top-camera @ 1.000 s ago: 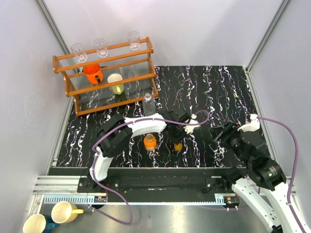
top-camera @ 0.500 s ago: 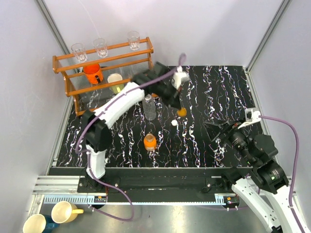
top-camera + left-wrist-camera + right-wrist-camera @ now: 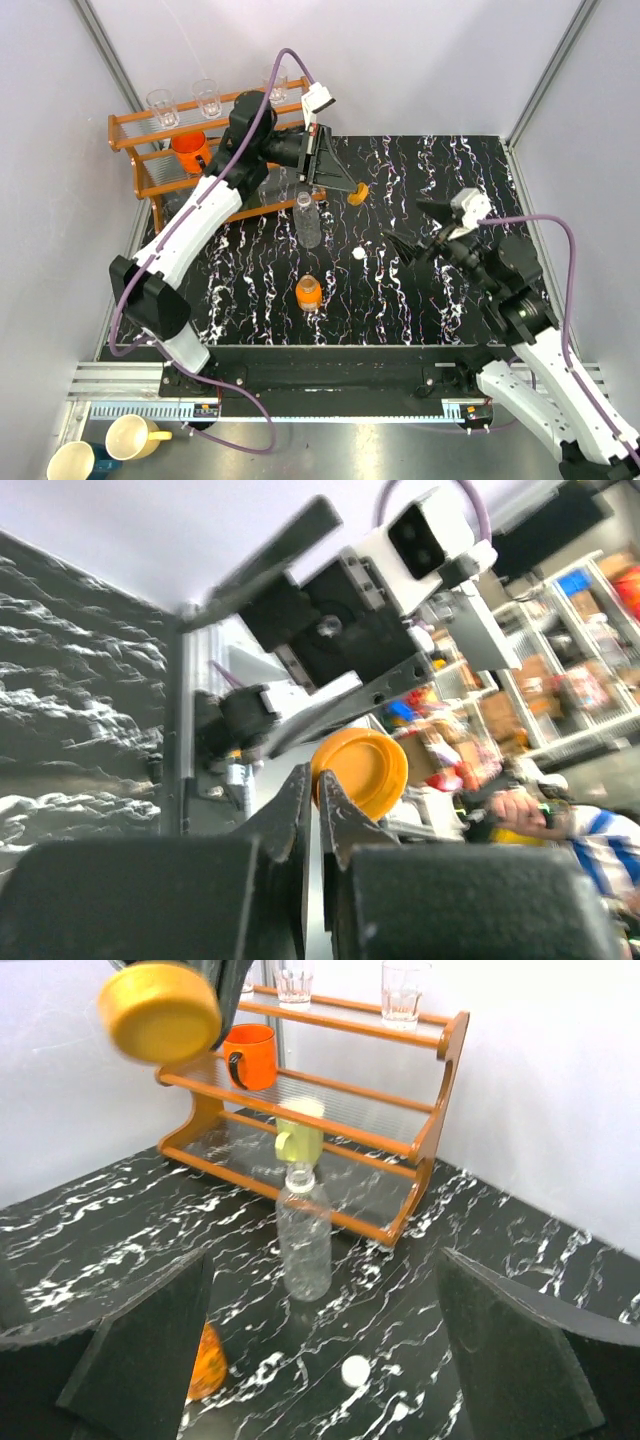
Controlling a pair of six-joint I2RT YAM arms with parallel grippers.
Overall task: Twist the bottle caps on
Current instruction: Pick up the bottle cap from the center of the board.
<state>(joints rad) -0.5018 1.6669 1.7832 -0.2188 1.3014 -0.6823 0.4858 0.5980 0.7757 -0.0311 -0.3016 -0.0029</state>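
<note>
Our left gripper (image 3: 348, 188) is pinched tight on the rim of the orange cap (image 3: 357, 193), holding it up in the air at about 2 o'clock from the clear bottle (image 3: 308, 222). That bottle stands open-necked on the table (image 3: 450, 170). The white cap (image 3: 358, 254) lies flat on the table at 4 o'clock from the clear bottle, and the orange bottle (image 3: 308, 292) stands at its 6 o'clock. Our right gripper (image 3: 403, 222) is spread wide and holds nothing, at about 2 o'clock from the white cap.
</note>
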